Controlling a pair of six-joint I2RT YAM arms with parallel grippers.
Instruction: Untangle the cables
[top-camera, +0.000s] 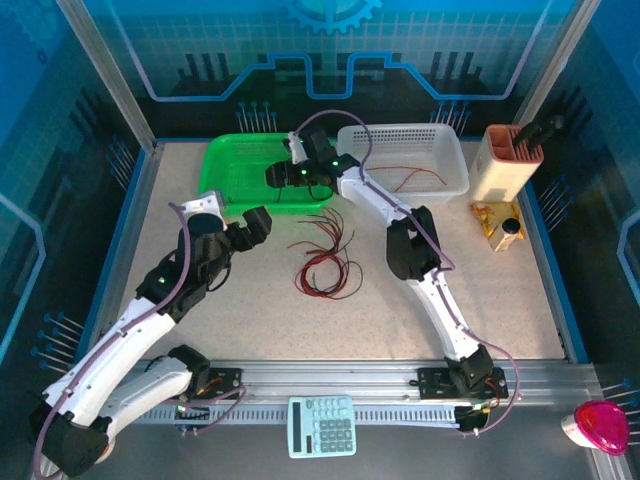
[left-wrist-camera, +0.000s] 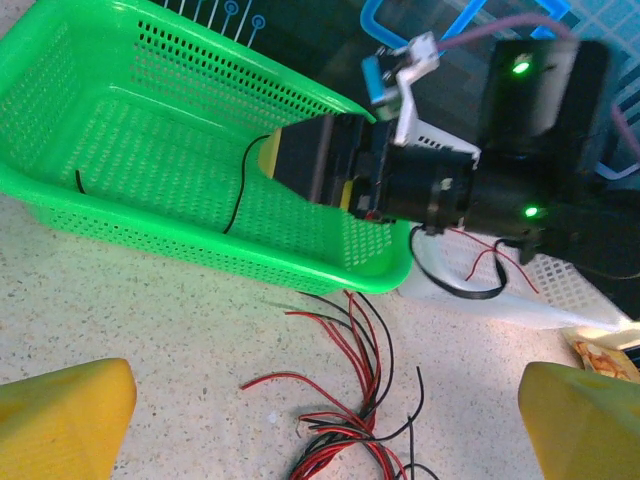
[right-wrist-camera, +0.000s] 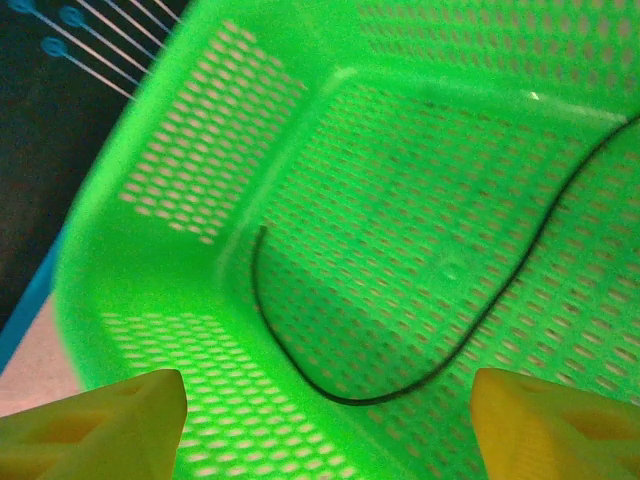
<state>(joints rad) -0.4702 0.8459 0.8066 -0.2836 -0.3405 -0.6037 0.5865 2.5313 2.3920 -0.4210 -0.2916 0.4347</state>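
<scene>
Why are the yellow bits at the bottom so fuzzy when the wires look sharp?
Right wrist view: the right fingers sit too near the lens, so they blur; the black cable in the green basket looks sharp. Left wrist view: the left fingers blur likewise, the red and black cables on the table look crisp. Top view: evenly lit, sharp.

We see red and black cables (top-camera: 325, 262) tangled, loose on table (top-camera: 480, 290) beside green basket (top-camera: 215, 165). One black cable (right-wrist-camera: 345, 400) curved inside it. Red cables (top-camera: 405, 178) in white basket (top-camera: 455, 165).

basket (right-wrist-camera: 200, 150): green, perforated walls and floor
cable (right-wrist-camera: 400, 395): black, curved across basket floor
right gripper (right-wrist-camera: 330, 440): yellow fingertips (right-wrist-camera: 100, 430) wide apart above basket
</scene>
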